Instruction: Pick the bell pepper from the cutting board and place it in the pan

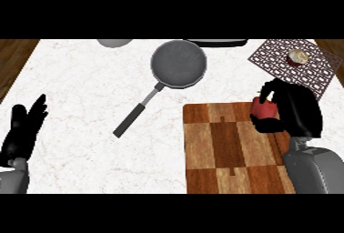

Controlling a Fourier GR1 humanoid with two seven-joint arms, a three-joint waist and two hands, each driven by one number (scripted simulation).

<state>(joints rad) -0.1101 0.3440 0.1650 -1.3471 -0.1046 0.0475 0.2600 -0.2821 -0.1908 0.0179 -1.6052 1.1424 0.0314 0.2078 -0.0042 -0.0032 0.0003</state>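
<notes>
A red bell pepper sits at the far right edge of the wooden cutting board. My right hand is curled round it from the right, hiding most of it. The grey pan lies at the counter's far middle, its long handle pointing toward the lower left. Nothing is in the pan. My left hand rests open at the left edge, fingers up, far from the board.
A brown lattice trivet with a small round object lies at the far right. A grey bowl and a dark dish sit at the counter's far edge. White marble counter spreads between pan and left hand.
</notes>
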